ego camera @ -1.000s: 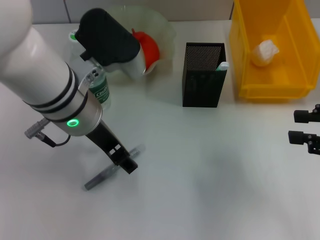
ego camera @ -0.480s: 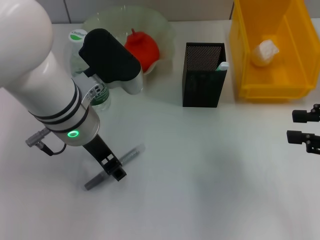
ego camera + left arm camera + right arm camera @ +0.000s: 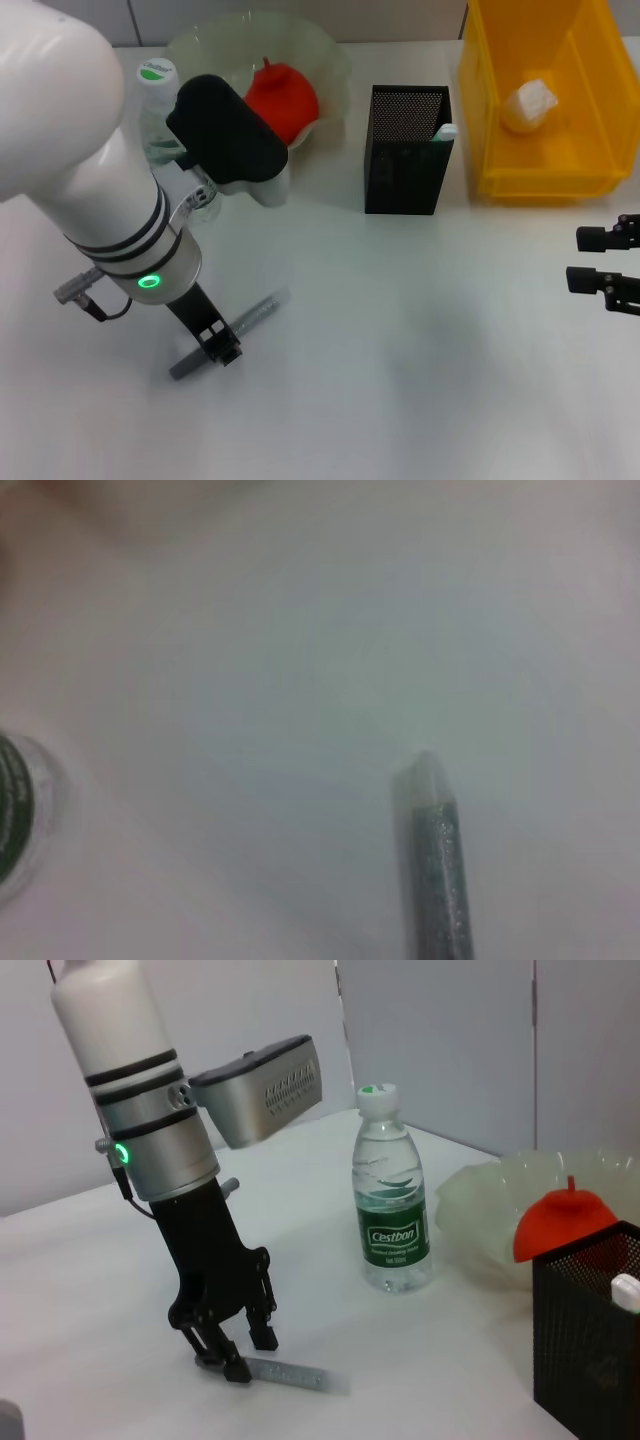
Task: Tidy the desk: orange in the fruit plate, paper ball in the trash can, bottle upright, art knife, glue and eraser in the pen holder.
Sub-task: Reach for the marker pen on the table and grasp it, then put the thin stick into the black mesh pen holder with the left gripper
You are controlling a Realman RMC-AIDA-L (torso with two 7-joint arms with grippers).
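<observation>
Fingers of left gripper (image 3: 218, 348) are spread and pointing down, straddling the art knife (image 3: 255, 312) lying flat on the white desk (image 3: 420, 350); not clamped on it. Head view: water bottle (image 3: 155, 85) is standing upright behind the left arm, beside the fruit plate (image 3: 330, 50) that is holding the orange (image 3: 283, 100). Black mesh pen holder (image 3: 405, 150) is sitting mid-desk with a white-tipped item poking out. Paper ball (image 3: 530, 103) is lying in the yellow trash can (image 3: 590, 150). Right gripper (image 3: 603, 260) is idling at the desk's right edge, fingers apart, holding nothing.

Left wrist view: knife tip (image 3: 432, 850) is showing close below, bottle label edge (image 3: 12, 815) off to one side.

Right wrist view: left gripper (image 3: 232, 1353) is standing over one end of the knife (image 3: 290, 1373), fingers parted, tips at desk level. Bottle (image 3: 390, 1205) upright, well apart from the knife.
</observation>
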